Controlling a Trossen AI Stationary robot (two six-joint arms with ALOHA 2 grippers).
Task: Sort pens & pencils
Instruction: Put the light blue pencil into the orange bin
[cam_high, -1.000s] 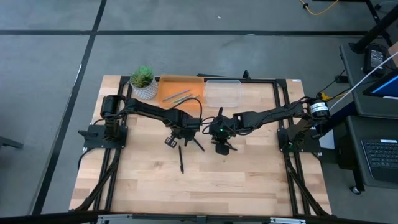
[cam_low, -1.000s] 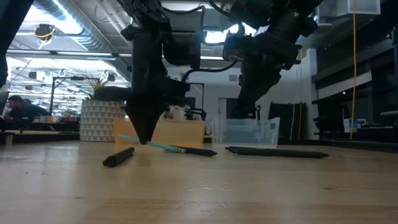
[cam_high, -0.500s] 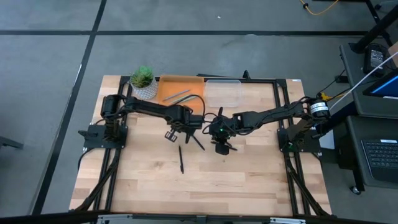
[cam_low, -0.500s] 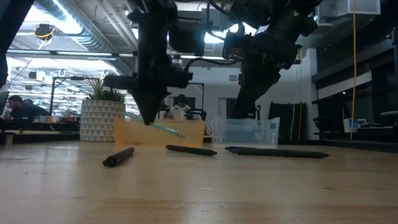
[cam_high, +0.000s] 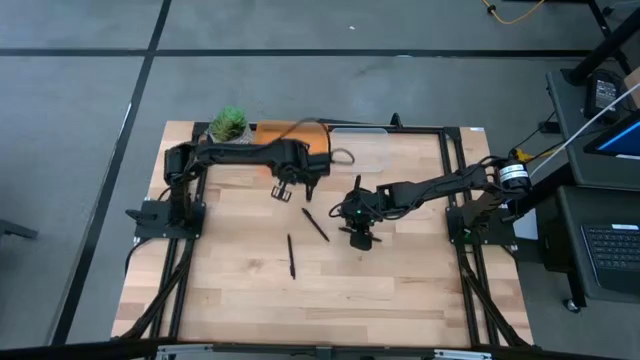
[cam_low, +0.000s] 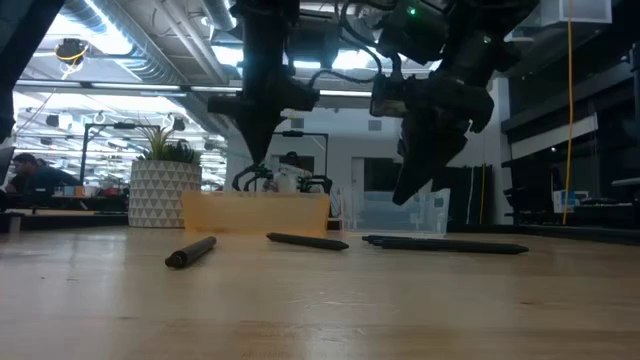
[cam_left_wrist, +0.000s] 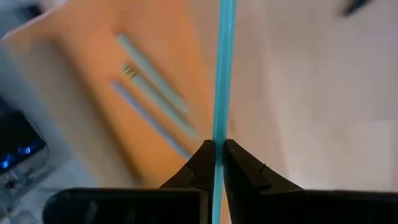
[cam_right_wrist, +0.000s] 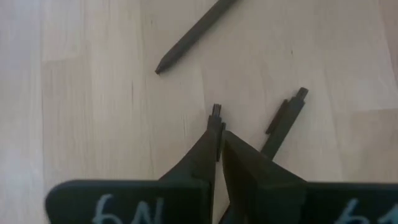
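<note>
My left gripper (cam_high: 285, 188) hangs at the near edge of the orange tray (cam_high: 290, 133), shut on a light blue pencil (cam_left_wrist: 222, 74). A few blue-grey pencils (cam_left_wrist: 152, 93) lie in the tray. Black pens lie flat on the wooden table: one (cam_high: 315, 225) near the middle, one (cam_high: 291, 255) nearer the front. My right gripper (cam_high: 360, 236) hovers shut just above the table, beside another black pen (cam_right_wrist: 283, 121). A small dark stub shows at its fingertips; what it is I cannot tell. My left gripper pinches the light blue pencil's shaft (cam_left_wrist: 217, 152) between its two fingertips, coming from above and slanting down. The pencil's long part sticks out past the fingertips over the tray. It is lifted clear of table and tray.
A potted plant (cam_high: 228, 125) stands left of the tray at the far edge. A clear plastic container (cam_high: 360, 148) stands right of the tray. The table's near half is bare wood apart from the pens.
My left gripper has risen and gone toward the table's far edge, to the orange tray, turning as it went. The light blue pencil, whose free end was down by the table, is now lifted clear and carried along.
</note>
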